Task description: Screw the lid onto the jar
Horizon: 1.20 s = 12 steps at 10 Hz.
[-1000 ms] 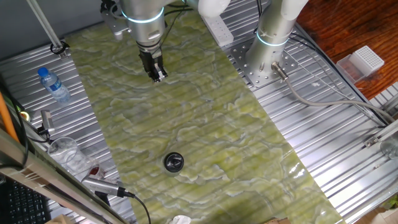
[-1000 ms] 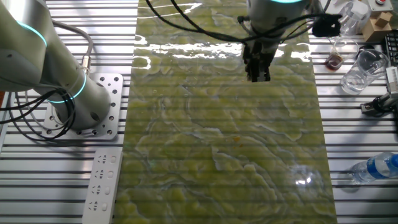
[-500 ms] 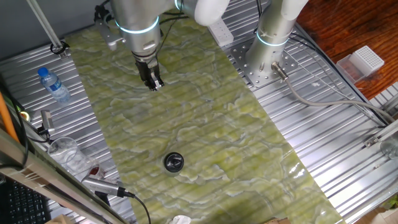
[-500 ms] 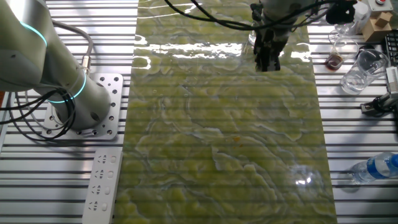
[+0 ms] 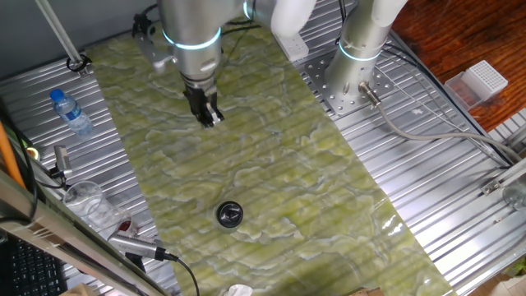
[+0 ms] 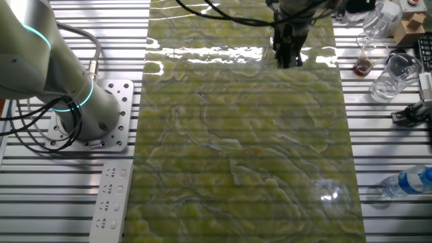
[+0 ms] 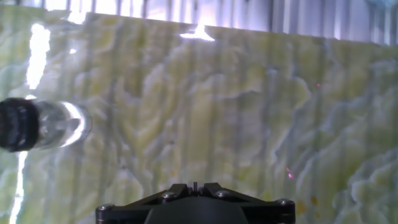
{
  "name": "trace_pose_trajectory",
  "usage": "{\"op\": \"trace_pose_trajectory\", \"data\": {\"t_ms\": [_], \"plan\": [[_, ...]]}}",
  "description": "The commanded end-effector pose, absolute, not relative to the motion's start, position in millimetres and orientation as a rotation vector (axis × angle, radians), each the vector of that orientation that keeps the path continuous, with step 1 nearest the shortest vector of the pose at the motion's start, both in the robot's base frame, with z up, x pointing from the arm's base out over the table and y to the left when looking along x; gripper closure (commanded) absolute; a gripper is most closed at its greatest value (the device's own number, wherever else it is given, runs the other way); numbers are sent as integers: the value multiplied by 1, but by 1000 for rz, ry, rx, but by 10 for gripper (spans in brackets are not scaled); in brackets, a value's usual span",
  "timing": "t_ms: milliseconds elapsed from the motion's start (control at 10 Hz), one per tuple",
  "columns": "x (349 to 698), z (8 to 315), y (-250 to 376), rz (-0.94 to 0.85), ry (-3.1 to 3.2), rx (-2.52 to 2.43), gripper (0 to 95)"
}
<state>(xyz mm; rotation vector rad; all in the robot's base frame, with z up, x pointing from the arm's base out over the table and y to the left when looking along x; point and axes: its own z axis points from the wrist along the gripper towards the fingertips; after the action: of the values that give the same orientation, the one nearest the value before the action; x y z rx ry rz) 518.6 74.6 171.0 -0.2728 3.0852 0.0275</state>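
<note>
Claw [image 5: 207, 116] hangs over the far end of the green mat [image 5: 271, 189], fingers pressed together and holding nothing that I can see. I find the capped jar [image 5: 229, 215] standing well apart from it on the mat; hand view shows it far left [image 7: 37, 124].

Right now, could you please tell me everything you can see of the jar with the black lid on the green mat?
The jar is small and round, standing on the green marbled mat near its front edge, well away from the gripper, which hangs over the far part of the mat. From above, only its black lid with a glossy greyish centre shows. In the hand view it sits at the left edge, with the dark lid at one end of a pale see-through body. Nothing but the mat touches it.
</note>
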Motion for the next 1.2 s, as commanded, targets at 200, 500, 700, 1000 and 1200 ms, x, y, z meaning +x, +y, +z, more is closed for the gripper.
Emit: {"op": "trace_pose_trajectory", "data": {"t_ms": [200, 500, 700, 1000, 1200], "plan": [[526, 170, 99, 18, 3112, -240, 950], [526, 170, 99, 6, 3125, -270, 950], [526, 170, 99, -8, 3073, -406, 950], [526, 170, 99, -9, 3053, -561, 950], [526, 170, 99, -115, 3042, -607, 950]]}}
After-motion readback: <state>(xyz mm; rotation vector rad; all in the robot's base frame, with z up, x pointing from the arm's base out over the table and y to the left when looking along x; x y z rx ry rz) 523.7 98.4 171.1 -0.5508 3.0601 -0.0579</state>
